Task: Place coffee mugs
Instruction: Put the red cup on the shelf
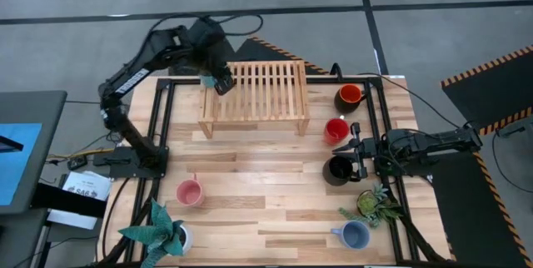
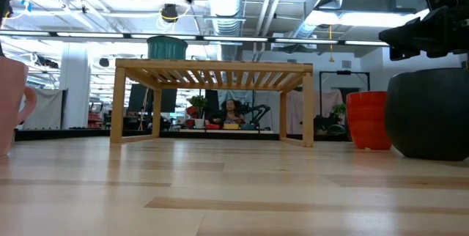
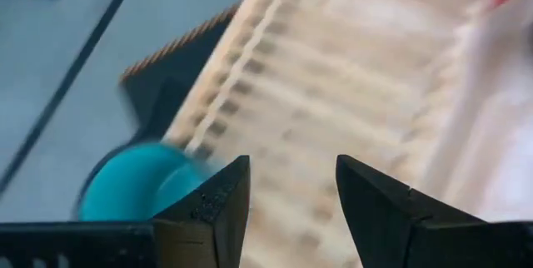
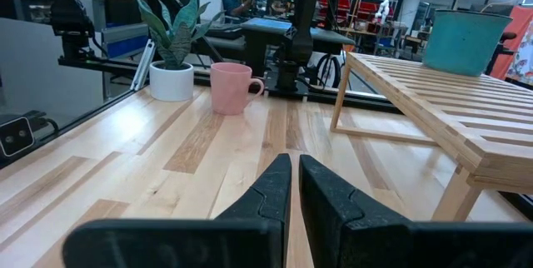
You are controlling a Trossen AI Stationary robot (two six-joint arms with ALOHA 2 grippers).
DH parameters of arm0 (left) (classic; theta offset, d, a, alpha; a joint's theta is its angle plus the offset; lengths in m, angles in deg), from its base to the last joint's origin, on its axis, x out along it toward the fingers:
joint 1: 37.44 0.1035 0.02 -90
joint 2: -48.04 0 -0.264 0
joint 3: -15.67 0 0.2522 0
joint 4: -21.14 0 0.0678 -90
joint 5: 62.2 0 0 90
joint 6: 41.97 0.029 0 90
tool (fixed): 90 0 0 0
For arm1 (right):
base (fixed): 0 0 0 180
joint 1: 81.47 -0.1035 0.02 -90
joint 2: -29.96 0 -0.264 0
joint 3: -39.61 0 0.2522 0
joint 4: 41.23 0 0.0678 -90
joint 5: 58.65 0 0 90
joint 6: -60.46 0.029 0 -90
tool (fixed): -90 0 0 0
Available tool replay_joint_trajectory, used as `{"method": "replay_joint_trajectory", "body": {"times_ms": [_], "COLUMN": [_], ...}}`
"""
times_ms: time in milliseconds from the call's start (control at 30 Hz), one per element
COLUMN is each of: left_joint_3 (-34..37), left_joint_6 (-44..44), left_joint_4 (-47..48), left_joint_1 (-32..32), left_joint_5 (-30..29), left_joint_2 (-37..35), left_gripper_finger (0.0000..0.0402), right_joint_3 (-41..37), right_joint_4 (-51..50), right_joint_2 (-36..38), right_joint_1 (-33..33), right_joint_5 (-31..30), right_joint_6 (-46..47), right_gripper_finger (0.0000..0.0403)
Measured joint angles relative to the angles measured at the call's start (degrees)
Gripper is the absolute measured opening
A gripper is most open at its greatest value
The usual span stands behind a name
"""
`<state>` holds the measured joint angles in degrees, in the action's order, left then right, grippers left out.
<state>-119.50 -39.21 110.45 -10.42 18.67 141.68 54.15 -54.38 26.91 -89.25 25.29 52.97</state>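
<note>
Slatted wooden rack point(image 1: 254, 93) stands at the table's point(image 1: 250, 193) far edge, teal mug point(image 2: 167, 48) upright on its left far corner. On the table itself: black mug point(image 1: 337, 169), red mug point(image 1: 335, 130) and orange-and-dark mug point(image 1: 349, 96) in a line on the right, pink mug point(image 1: 190, 192) on the left, pale blue mug point(image 1: 355, 235) near the front (none visibly holds anything). Left claw point(image 3: 287, 193) hangs above the rack beside the teal mug, jaws apart, empty. Right claw point(image 4: 294, 185) is held higher than the black mug, fingers nearly touching, gripping nothing.
</note>
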Motion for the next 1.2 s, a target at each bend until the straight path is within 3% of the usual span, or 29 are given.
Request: {"method": "replay_joint_trajectory", "body": {"times_ms": [100, 433, 633, 767, 933, 1100, 1200], "left_joint_3": [8.6, 53.73, 71.83, 78.06, 81.22, 82.33, 82.34], "left_joint_6": [0.2, 1.81, 2.3, 2.26, 2.86, 2.95, 2.38], "left_joint_4": [-9.49, -50.26, -71.39, -77.02, -76.92, -76.07, -75.81], "left_joint_1": [-1.56, -12.89, -20.29, -23.31, -25.31, -25.89, -25.89], "left_joint_5": [4.05, 9.3, 9.34, 9.32, 9.19, 9.19, 9.19], "left_joint_2": [-6.18, -35.79, -49.26, -55.34, -60.09, -62.13, -62.25], "left_gripper_finger": [0.0165, 0.0165, 0.0165, 0.0165, 0.0165, 0.0165, 0.0165], "right_joint_3": [0.0, 0.0, 0.0, -0.2, -0.2, -0.18, 1.7], "right_joint_4": [0.01, 0.01, 0.06, 5.8, 27.55, 44.69, 42.55], "right_joint_2": [0.0, 0.01, 0.0, -0.06, 0.04, 0.04, -0.28], "right_joint_1": [-0.01, 0.01, 0.01, -0.01, -0.01, 0.06, 0.06], "right_joint_5": [0.0, 0.0, 0.0, -0.02, -0.01, -1.38, -5.9], "right_joint_6": [0.0, 0.0, 0.0, 1.75, 8.0, 5.71, 5.97], "right_gripper_finger": [0.0054, 0.0054, 0.0054, 0.0054, 0.0054, 0.0054, 0.0054]}}
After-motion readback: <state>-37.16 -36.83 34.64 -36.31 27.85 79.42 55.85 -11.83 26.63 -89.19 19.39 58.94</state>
